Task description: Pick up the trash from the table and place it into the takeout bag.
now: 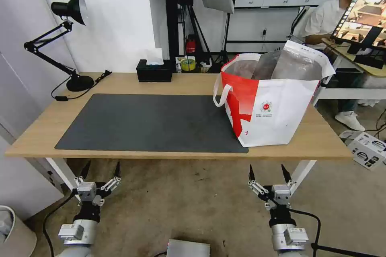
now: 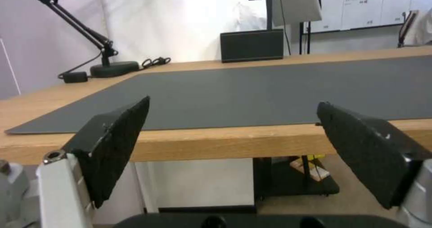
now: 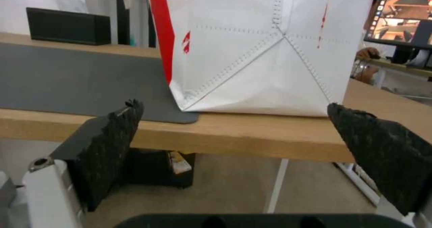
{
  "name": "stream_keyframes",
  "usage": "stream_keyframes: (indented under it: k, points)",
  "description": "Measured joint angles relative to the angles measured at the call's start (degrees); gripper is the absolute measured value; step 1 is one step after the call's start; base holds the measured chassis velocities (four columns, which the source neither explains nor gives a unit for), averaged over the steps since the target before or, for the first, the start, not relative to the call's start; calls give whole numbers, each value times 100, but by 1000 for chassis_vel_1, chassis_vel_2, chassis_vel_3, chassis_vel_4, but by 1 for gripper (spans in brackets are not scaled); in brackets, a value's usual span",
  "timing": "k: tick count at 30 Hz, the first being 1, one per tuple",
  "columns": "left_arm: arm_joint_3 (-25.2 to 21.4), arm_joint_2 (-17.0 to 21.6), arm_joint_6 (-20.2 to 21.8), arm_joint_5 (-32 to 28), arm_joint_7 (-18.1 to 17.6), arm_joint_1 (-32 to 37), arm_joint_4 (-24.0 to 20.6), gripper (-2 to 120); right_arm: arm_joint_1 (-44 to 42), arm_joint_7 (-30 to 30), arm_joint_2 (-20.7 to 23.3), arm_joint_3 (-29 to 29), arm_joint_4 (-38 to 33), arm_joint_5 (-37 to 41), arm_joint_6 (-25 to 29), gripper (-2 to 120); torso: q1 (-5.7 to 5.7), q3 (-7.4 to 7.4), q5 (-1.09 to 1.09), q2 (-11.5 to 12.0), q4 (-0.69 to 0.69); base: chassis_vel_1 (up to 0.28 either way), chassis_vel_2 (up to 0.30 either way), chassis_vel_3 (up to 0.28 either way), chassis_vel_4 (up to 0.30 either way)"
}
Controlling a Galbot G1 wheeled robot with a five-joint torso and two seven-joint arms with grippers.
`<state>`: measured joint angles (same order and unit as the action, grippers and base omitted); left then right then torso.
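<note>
We hold both arms in front of the desk (image 1: 181,84), about level with its top. Our left gripper (image 1: 100,170) hangs released with nothing between its jaws, facing the dark mat (image 1: 152,122); our right gripper (image 1: 268,173) is likewise spread and empty, pointing at the base of the takeout bag (image 1: 273,108). The bag stands upright on the right part of the desk, partly on the mat, its foil-lined mouth gaping upward, which suits dropping things in from above. We see no trash lying on the mat or wood; the black tissue box (image 1: 154,71) and lamp (image 1: 68,40) sit along the far edge. We judge the clearing looks finished, with arms parked clear.
</note>
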<state>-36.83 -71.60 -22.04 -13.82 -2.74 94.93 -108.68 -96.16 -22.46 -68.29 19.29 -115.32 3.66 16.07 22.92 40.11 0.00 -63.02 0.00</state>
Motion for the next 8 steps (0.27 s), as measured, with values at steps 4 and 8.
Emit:
stream_keyframes:
  k: [4,8]
  points:
    - [-2,1,2,-2,-2,-1,-2,100,0,-2,0,0,-2,0,-1,100,0,0,0,0,0,0,0,0,0]
    - [-2,2,4,-3,-3,-1,-3,100,0,-3,0,0,-3,1,-2,100,0,0,0,0,0,0,0,0,0]
